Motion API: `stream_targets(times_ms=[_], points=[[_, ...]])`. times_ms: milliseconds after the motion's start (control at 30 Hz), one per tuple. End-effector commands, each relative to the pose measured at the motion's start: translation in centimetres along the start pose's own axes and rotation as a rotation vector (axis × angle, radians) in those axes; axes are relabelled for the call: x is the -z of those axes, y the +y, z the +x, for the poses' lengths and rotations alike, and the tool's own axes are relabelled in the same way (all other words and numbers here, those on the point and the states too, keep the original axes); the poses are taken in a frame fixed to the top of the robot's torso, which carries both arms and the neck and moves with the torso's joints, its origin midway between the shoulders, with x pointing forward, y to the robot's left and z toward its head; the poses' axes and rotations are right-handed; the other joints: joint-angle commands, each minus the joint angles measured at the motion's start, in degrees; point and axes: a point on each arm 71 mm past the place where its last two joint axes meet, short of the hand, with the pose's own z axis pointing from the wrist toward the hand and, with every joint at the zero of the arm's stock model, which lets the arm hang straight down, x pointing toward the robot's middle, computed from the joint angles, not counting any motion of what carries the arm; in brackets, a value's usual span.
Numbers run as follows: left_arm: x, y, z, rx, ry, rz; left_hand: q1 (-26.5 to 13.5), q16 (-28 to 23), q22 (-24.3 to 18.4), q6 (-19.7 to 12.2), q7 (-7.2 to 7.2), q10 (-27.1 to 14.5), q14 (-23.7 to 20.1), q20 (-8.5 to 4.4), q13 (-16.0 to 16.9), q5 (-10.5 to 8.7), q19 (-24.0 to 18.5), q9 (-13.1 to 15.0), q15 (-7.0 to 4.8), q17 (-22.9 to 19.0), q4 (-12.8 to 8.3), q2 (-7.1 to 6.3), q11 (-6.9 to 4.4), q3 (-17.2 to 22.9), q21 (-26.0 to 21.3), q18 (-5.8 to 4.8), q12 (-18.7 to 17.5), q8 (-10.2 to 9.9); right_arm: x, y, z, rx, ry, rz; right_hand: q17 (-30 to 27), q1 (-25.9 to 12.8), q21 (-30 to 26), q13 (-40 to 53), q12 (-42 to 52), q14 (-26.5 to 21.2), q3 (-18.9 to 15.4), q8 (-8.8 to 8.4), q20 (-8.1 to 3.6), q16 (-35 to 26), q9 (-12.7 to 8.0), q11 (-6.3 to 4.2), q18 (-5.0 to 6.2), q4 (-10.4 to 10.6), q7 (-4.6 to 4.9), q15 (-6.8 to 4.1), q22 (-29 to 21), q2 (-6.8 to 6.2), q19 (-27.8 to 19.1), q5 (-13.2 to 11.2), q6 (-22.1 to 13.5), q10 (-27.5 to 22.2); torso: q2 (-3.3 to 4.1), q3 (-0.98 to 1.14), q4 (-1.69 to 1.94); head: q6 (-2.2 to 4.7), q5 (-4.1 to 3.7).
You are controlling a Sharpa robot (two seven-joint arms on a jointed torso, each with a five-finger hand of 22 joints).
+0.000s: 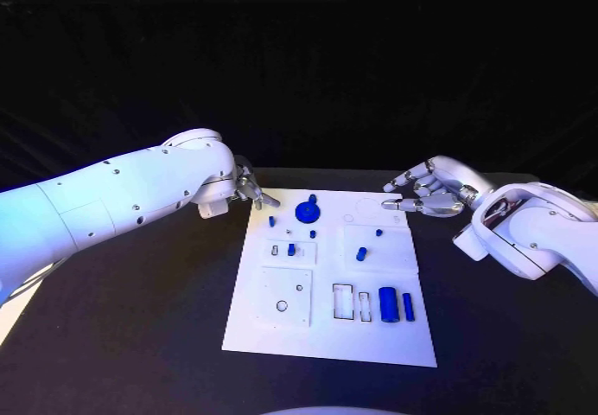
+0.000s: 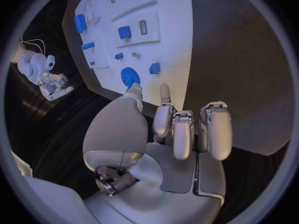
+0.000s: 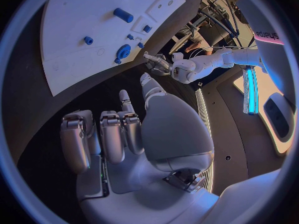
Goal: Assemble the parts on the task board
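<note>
Silver fingers of the left hand are nearly closed and hold nothing, hovering just off the far left corner of the white task board. The right hand also holds nothing, its fingers loosely curved but apart, at the board's far right corner. On the board lie a blue gear near the far edge, small blue pegs, and two blue cylinders at the near right.

You see the white task board lying flat at frame centre, with small blue parts scattered across it and a round blue gear near its top edge.
</note>
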Motion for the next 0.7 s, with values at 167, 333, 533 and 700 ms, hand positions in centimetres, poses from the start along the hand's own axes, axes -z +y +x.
stream_targets(times_ms=[167,333,533,700], points=[[-1.0,-0.4,0.2,-0.092,0.023,-0.026,-1.93,0.18,6.95,1.75,-0.36,0.28,6.04,0.48,0.15,0.19,2.09,-0.64,0.05,15.09,0.07,0.86,0.21,-0.45,0.18,0.26,0.10,-0.04,-0.1,0.1,0.2,0.006,0.015,-0.009,15.08,0.19,0.13,15.02,0.07,5.99,-0.45,0.11,0.04,0.23,0.08,0.17,-0.38,-0.03,-0.32,0.32,15.09,0.34,6.00,0.11,-0.06,5.77,0.04,0.03,-0.08,-0.07,0.30],[-1.3,-0.5,0.2,-0.100,0.029,-0.034,-2.60,0.18,7.09,2.31,-0.55,0.39,6.04,0.39,0.25,0.19,2.16,-0.72,-0.06,15.09,0.03,1.24,0.07,-0.76,0.27,0.23,0.22,0.21,-0.1,0.1,0.2,0.006,0.015,-0.009,15.08,0.19,0.13,15.02,0.07,5.99,-0.45,0.11,0.04,0.23,0.08,0.17,-0.38,-0.03,-0.32,0.32,15.09,0.34,6.00,0.11,-0.06,5.77,0.03,0.01,0.00,-0.05,0.32],[-1.5,-0.7,0.5,-0.107,0.058,-0.028,-2.64,0.18,7.16,2.58,-0.66,0.46,6.04,0.34,0.34,0.19,2.19,-0.71,-0.12,15.09,-0.02,1.51,-0.01,-0.79,0.30,0.22,0.30,0.35,-0.1,0.2,0.3,0.006,0.015,-0.010,15.08,0.22,0.13,15.03,0.09,5.99,-0.52,0.12,0.04,0.23,0.10,0.16,-0.38,0.00,-0.33,0.31,15.09,0.39,6.00,0.13,-0.06,5.79,0.00,0.02,-0.01,-0.16,0.37],[-1.7,-0.9,1.2,-0.108,0.096,-0.015,-2.30,0.18,7.20,2.85,-0.81,0.50,6.04,0.23,0.36,0.19,2.20,-0.69,-0.24,15.09,-0.11,2.33,-0.15,-0.61,0.32,0.21,0.34,0.54,-0.2,0.2,0.3,0.005,0.016,-0.012,15.08,0.22,0.13,15.03,0.09,5.99,-0.52,0.12,0.04,0.23,0.10,0.16,-0.38,0.00,-0.33,0.31,15.09,0.39,6.00,0.13,-0.06,5.79,-0.03,0.02,-0.05,-0.19,0.36]])
